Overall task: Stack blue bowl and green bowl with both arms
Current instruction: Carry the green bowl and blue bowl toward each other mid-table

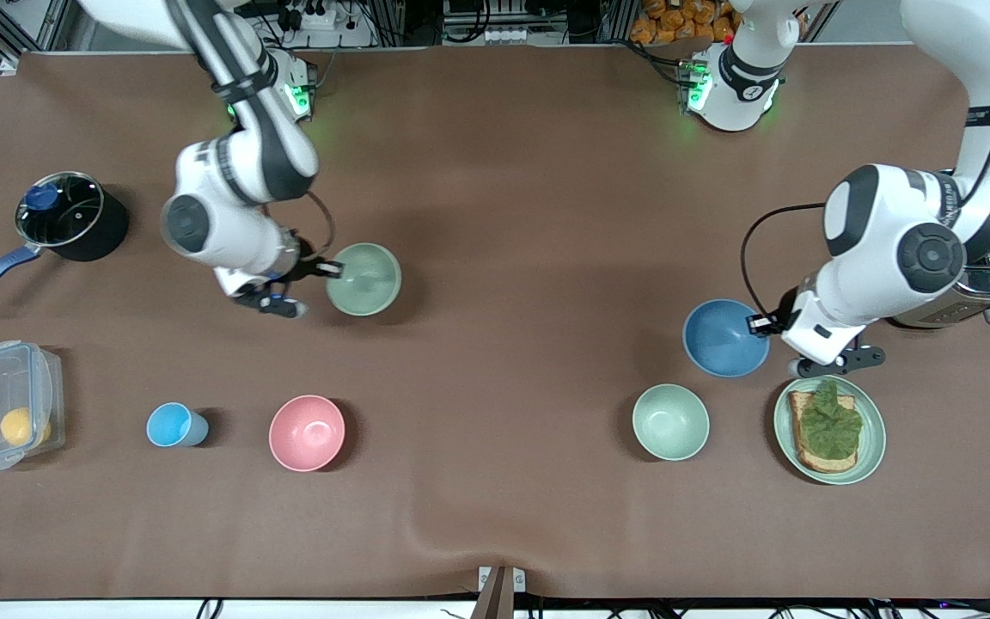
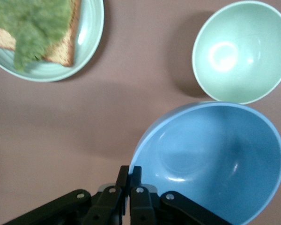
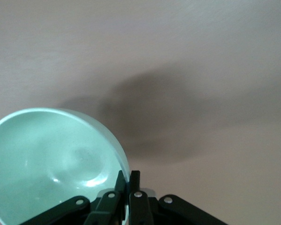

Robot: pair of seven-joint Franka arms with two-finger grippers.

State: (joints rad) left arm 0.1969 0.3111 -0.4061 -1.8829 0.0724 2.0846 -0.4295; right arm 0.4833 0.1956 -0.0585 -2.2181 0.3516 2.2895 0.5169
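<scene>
Pinching rims both sides: left gripper [image 1: 756, 324] jaws clamp the blue bowl [image 1: 724, 338] beside the toast plate [image 1: 871, 442]; right gripper [image 1: 332, 270] jaws clamp the green bowl [image 1: 365, 279] toward the pot's end. Keep both level; centre one over the other before releasing.

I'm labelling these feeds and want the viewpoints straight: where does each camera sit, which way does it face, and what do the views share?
Front view: high across the table, facing both bases; shows both arms, the green bowl and blue bowl.
Left wrist view: on the left arm's wrist, looking down; left gripper shut on the blue bowl's rim, with the mint bowl and plate.
Right wrist view: on the right wrist, looking down; right gripper shut on the green bowl.
Shared: each wrist view's bowl shows in the front view.
</scene>
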